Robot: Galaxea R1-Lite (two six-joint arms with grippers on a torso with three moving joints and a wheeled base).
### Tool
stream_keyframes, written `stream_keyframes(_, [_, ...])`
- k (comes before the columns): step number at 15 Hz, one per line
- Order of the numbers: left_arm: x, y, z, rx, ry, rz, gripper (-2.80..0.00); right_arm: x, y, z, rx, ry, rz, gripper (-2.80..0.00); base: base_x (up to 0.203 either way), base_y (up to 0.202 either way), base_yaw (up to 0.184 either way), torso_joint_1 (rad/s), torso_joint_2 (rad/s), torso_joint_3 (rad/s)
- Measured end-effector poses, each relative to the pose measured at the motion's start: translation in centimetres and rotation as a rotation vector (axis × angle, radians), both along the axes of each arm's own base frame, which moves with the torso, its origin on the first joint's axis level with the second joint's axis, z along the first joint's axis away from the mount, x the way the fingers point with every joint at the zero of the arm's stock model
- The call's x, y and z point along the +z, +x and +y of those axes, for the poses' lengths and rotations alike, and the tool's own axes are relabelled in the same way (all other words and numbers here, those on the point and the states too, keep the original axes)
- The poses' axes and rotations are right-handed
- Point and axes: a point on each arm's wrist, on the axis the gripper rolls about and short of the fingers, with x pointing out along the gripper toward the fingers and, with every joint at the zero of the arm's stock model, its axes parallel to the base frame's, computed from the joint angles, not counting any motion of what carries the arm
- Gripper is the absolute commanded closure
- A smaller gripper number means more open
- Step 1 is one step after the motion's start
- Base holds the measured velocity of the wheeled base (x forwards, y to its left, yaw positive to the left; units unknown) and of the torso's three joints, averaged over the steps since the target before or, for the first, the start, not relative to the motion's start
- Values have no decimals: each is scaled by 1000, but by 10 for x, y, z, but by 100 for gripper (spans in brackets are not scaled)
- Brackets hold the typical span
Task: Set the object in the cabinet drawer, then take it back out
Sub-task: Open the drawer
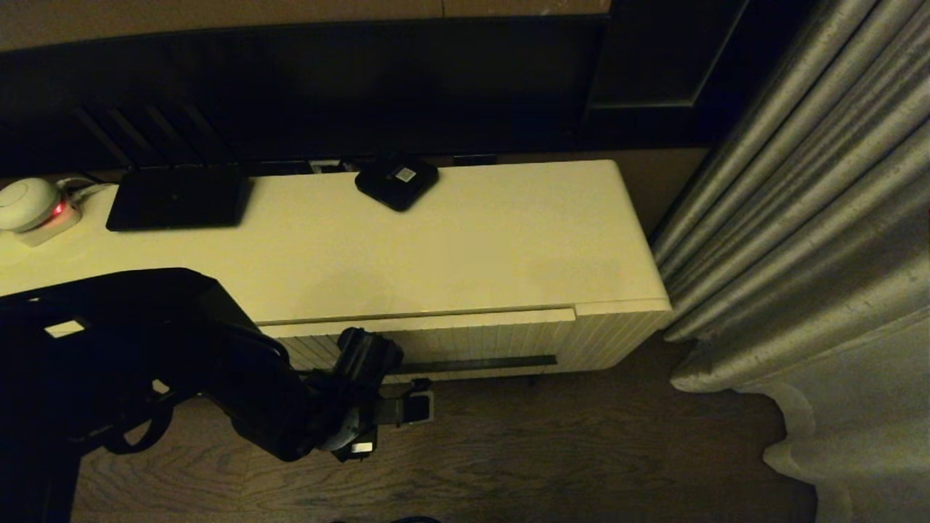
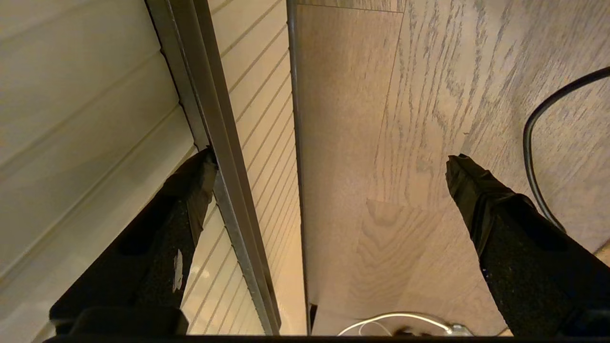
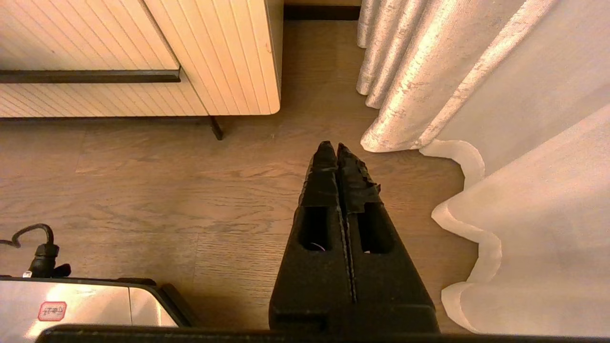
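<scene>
The object is out of view. The cabinet drawer (image 1: 465, 338), cream with a ribbed front, looks pushed in or nearly so. Its long dark bar handle (image 1: 479, 363) runs across the front. My left gripper (image 1: 420, 394) is low in front of the drawer, at the left end of the handle, open wide. In the left wrist view one fingertip (image 2: 202, 171) sits against the handle (image 2: 228, 181) on the ribbed drawer front's (image 2: 257, 119) side, and the other is out over the floor. My right gripper (image 3: 333, 150) hangs shut and empty over the floor by the curtain.
On the cabinet top lie a flat black device (image 1: 178, 197), a small black box with a white sticker (image 1: 397, 181) and a white round device (image 1: 25, 203). A grey curtain (image 1: 799, 218) hangs right of the cabinet. A dark cable (image 2: 529, 143) curves over the wooden floor.
</scene>
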Motion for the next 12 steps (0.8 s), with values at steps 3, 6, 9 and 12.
stream_keyframes(3, [-2, -4, 1, -3, 5, 17, -280, 0, 0, 0, 0, 0, 0, 0, 0, 0, 0, 0, 0, 0])
stream_keyframes(6, [-5, -9, 4, -5, 11, 38, -280, 0, 0, 0, 0, 0, 0, 0, 0, 0, 0, 0, 0, 0])
stream_keyframes(9, [-4, -14, 7, -4, 14, 48, -280, 0, 0, 0, 0, 0, 0, 0, 0, 0, 0, 0, 0, 0])
stream_keyframes(12, [-2, -23, 8, -9, 17, 55, -280, 0, 0, 0, 0, 0, 0, 0, 0, 0, 0, 0, 0, 0])
